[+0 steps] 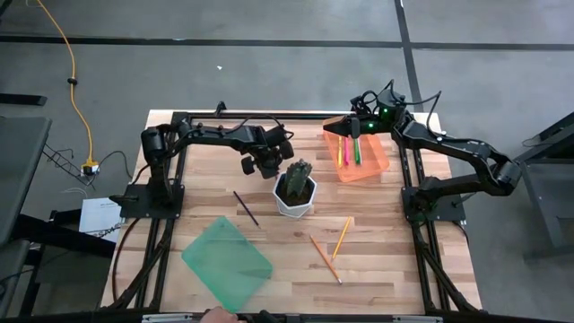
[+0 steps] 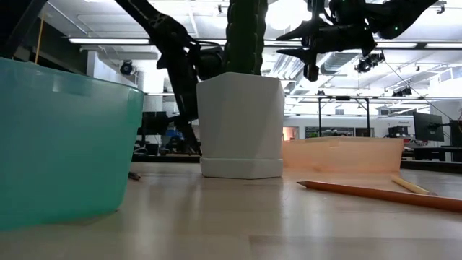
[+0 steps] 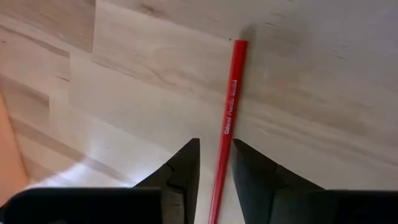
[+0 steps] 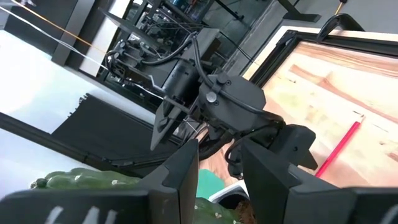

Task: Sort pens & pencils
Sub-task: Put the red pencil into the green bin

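The high view looks straight down on the whole table (image 1: 377,269). The low view sits at tabletop level, close in front of the white pot (image 2: 240,123), which the high view also shows. The left wrist view faces down at nearby wood; the right wrist view probably looks across toward the other arm.

Four thin, long pencils: one red wooden pencil (image 3: 231,99) between the left gripper (image 3: 215,146) fingers, then a dark pencil (image 1: 245,207), an orange pencil (image 1: 325,257) and a yellow-orange pencil (image 1: 342,237) well apart from it. Three short bright pens (image 1: 348,150) below the right gripper (image 1: 353,127). Two plastic trays: an orange tray (image 1: 377,166) and a green tray (image 1: 227,260). One white potted cactus (image 1: 295,202).
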Motion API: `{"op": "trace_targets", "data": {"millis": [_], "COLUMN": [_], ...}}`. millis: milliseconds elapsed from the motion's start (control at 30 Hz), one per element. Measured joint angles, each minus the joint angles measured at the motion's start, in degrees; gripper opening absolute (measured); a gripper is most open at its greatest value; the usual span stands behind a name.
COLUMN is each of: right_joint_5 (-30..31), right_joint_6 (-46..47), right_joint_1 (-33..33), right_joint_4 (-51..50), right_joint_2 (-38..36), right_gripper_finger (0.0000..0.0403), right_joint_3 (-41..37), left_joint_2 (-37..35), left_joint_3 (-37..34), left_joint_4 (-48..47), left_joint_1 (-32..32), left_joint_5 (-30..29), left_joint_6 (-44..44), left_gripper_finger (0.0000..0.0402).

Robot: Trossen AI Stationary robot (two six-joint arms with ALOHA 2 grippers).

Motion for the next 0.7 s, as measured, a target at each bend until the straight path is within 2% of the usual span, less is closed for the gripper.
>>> {"op": "trace_targets", "data": {"millis": [200, 700], "right_joint_5": [0.0, 0.0], "right_joint_6": [-0.3, -0.9], "right_joint_1": [0.0, 0.0], "right_joint_4": [0.0, 0.0], "right_joint_2": [0.0, 0.0], "right_gripper_finger": [0.0113, 0.0113], "right_joint_3": [0.0, 0.0], "left_joint_2": [0.0, 0.9], "left_joint_3": [0.0, 0.0], "left_joint_4": [0.0, 0.0], "left_joint_1": [0.1, 0.3], "left_joint_5": [1.6, 1.5], "left_joint_6": [0.0, -0.5], "left_gripper_finger": [0.0081, 0.0081]}}
